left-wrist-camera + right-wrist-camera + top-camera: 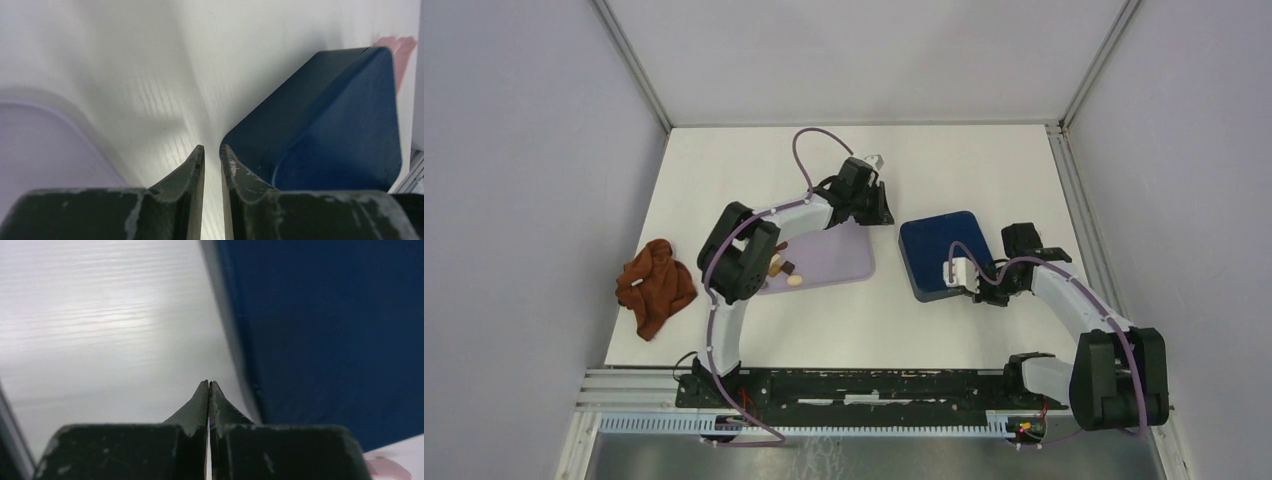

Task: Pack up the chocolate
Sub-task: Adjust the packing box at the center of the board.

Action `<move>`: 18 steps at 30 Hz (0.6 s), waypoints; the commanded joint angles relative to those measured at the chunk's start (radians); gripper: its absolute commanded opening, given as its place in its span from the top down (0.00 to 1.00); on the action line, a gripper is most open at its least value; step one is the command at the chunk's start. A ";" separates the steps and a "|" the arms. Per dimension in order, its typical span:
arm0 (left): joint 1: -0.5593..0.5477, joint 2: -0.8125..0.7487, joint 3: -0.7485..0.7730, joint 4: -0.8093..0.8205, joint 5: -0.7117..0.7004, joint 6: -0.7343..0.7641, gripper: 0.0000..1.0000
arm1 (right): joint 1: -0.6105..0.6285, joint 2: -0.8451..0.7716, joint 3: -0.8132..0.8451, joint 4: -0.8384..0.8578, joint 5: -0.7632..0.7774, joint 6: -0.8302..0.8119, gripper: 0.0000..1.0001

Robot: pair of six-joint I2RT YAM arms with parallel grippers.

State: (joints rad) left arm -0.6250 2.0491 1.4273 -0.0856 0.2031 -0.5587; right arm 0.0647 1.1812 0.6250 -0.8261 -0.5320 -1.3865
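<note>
Evidently the packing has scarcely begun; the chocolate point(782, 270) lies in a small cluster on the lavender tray point(839, 258), left of centre in the overhead view, and no piece shows in the dark blue box point(934, 245) right of centre, as far as its inside is visible; every piece seems left to move. The left gripper point(212, 150) hangs over the table point(150, 75) between tray and box, its jaws a narrow slit apart, nothing between them; the right gripper point(209, 385), beside the box's edge, is pressed together and empty.
</note>
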 commanded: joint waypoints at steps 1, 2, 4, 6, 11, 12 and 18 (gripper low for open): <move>-0.011 0.089 0.103 -0.009 0.155 0.047 0.75 | -0.001 0.048 0.019 0.257 0.111 0.169 1.00; -0.017 0.107 0.111 -0.005 0.182 0.049 0.75 | 0.000 0.055 0.026 0.273 0.126 0.186 1.00; -0.038 0.132 0.120 -0.001 0.219 0.061 0.75 | -0.003 0.072 0.050 0.298 0.149 0.214 0.99; -0.059 0.136 0.115 0.003 0.247 0.070 0.75 | -0.011 0.084 0.068 0.327 0.165 0.238 0.97; -0.118 0.042 -0.044 0.096 0.241 0.045 0.75 | -0.026 0.143 0.140 0.382 0.189 0.278 0.91; -0.130 0.009 -0.094 0.145 0.235 0.029 0.75 | -0.026 0.163 0.160 0.390 0.184 0.282 0.90; -0.236 -0.115 -0.247 0.246 0.168 -0.035 0.75 | -0.028 0.272 0.297 0.365 0.115 0.317 0.86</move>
State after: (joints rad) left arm -0.7418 2.0266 1.2179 0.0311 0.3176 -0.5289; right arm 0.0181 1.4128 0.8242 -0.5331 -0.3069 -1.1194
